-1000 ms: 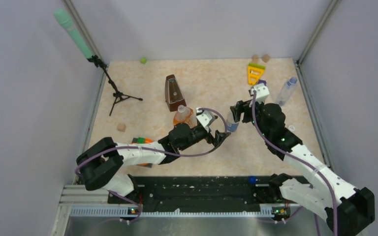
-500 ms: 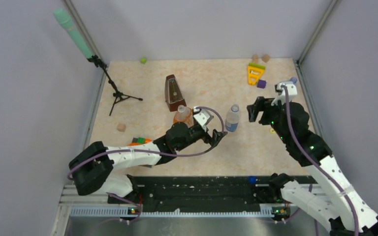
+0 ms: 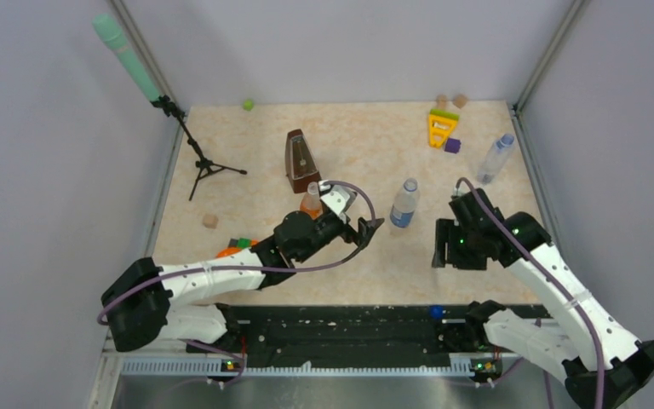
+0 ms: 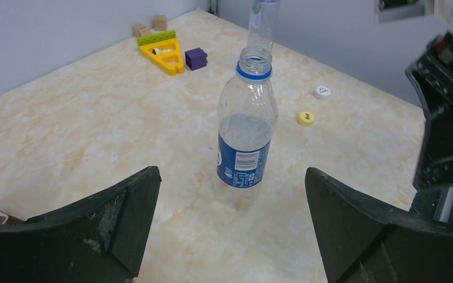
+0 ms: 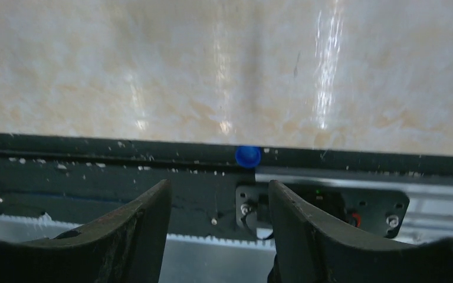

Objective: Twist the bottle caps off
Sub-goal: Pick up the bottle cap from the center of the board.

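The blue-label bottle [image 3: 404,204] stands upright mid-table with its neck open [image 4: 253,59]. My left gripper [image 3: 366,228] is open and empty just left of it, the bottle [image 4: 246,135] a little ahead of the jaws [image 4: 233,224]. My right gripper [image 3: 439,249] is open and empty, pointing at the near edge [image 5: 218,230]. The blue cap [image 5: 248,156] lies on the black rail [image 3: 433,312]. The yellow cap [image 4: 306,118] and white cap [image 4: 322,91] lie right of the bottle. The slim unlabelled bottle [image 3: 496,158] stands at the far right. The orange bottle [image 3: 311,201] is partly hidden by my left arm.
A brown metronome [image 3: 301,160] stands behind the orange bottle. A microphone stand [image 3: 200,162] is at the far left. A yellow triangle toy [image 3: 439,128], a purple block [image 3: 452,146] and wooden cubes [image 3: 451,100] sit at the back right. Coloured blocks [image 3: 243,244] lie under my left arm.
My right gripper left the top of the blue-label bottle, swung right, then came down toward the near edge. My left gripper stayed open and drew back slightly to the left.
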Robot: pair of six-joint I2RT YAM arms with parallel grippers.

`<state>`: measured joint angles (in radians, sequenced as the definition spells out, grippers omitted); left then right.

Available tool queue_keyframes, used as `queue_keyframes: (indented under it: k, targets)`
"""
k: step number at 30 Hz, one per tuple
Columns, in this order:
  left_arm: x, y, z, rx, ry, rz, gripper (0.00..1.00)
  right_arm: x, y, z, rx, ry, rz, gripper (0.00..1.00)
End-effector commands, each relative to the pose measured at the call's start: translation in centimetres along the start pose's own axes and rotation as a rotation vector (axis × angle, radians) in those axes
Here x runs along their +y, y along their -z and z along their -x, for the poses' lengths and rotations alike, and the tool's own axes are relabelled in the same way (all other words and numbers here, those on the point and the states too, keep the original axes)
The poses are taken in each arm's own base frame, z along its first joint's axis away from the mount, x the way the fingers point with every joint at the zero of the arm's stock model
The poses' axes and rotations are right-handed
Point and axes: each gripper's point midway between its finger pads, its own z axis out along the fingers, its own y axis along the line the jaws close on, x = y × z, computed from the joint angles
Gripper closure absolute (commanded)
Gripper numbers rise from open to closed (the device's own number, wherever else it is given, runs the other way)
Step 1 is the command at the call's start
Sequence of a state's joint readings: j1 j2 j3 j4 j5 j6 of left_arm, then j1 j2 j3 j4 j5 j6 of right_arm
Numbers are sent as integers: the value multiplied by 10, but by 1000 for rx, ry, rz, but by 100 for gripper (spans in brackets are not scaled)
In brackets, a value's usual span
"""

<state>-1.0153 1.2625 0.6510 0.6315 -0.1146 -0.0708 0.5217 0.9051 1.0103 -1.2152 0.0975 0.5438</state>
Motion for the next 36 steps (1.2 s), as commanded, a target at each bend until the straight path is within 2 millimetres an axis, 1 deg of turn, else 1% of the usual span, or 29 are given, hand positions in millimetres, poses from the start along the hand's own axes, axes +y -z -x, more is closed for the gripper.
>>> queue_keyframes:
  k: [1, 4, 6, 8, 12, 16, 18, 20, 21, 22, 24, 26, 28, 29, 30, 31, 34, 36]
  targets:
    - [11, 8, 21, -63, -27, 49, 2, -4, 7, -61, 210, -71, 36, 40]
    - [16, 11, 21, -65, -41, 74, 2, -5, -7, -92, 291, -102, 61, 39]
    - [19, 12, 21, -65, -45, 89, 2, -3, -15, -104, 299, -123, 92, 39]
    - [21, 12, 20, -65, -50, 97, 2, -2, -22, -110, 293, -148, 115, 39]
    - [21, 11, 19, -61, -54, 98, 2, 0, -44, -120, 268, -198, 117, 39]
    - [19, 10, 18, -46, -56, 89, 2, -3, -64, -130, 245, -204, 44, 39]
    - [20, 10, 18, -42, -82, 86, 2, -9, -67, -126, 213, -195, -35, 38]
    - [13, 10, 21, -39, -97, 46, 2, -16, -66, -117, 168, -197, -109, 36]
    - [7, 10, 23, -40, -100, 12, 2, -19, -64, -108, 125, -201, -137, 31]
    - [2, 8, 22, -35, -100, -15, 2, -18, -65, -106, 115, -215, -129, 29]
    - [-7, 6, 19, -26, -91, -67, 2, -18, -66, -114, 135, -254, -109, 32]
    - [-10, 5, 18, -27, -57, -74, 2, -15, -70, -127, 167, -263, -69, 37]
    - [-14, 6, 18, -42, -25, -91, 2, -15, -85, -141, 192, -278, -50, 40]
    - [-16, 6, 18, -48, -15, -99, 2, -17, -95, -145, 189, -287, -54, 41]
    - [-16, 6, 19, -51, -14, -100, 2, -18, -100, -146, 185, -289, -60, 42]
    - [-16, 6, 19, -46, -15, -100, 2, -20, -101, -144, 176, -287, -81, 41]
    - [-12, 7, 16, -30, -34, -80, 2, -26, -97, -128, 118, -269, -138, 37]
    - [-8, 7, 16, -30, -50, -67, 2, -28, -98, -121, 88, -259, -157, 37]
